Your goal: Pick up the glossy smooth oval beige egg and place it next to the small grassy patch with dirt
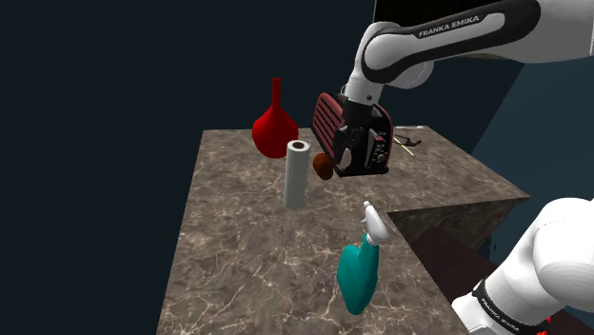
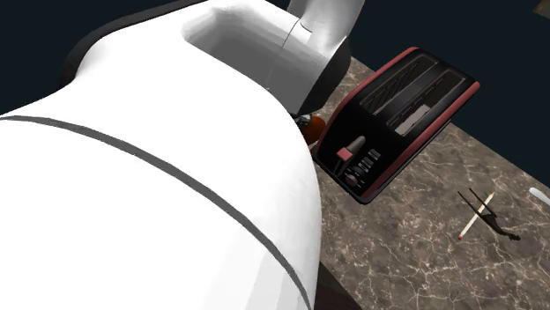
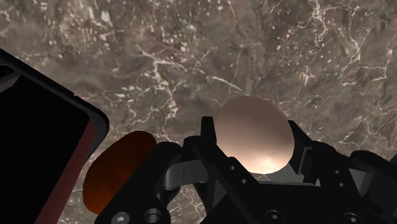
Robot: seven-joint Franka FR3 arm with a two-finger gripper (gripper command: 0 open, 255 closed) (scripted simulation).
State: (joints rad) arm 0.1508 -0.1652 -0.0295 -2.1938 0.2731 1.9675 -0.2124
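Note:
A smooth beige egg (image 3: 249, 130) sits between the two black fingers of my gripper (image 3: 253, 143), which is shut on it from both sides. In the shoulder view the gripper (image 1: 356, 157) hangs above the marble table (image 1: 257, 238), in front of the red and black toaster (image 1: 335, 124); the egg (image 1: 347, 156) shows as a pale spot in it. A brown-orange rounded thing (image 3: 118, 168) lies on the table just beside the gripper, next to the toaster (image 3: 38, 159); it also appears as a brown lump (image 1: 322, 167). I cannot tell whether it is the grassy patch.
A white upright roll (image 1: 296, 174) and a red vase (image 1: 274, 126) stand to the left of the gripper in the shoulder view. A teal spray bottle (image 1: 360, 269) stands near the front. Thin sticks (image 2: 479, 214) lie past the toaster (image 2: 397, 119). The table edge (image 1: 457, 205) drops off on the right.

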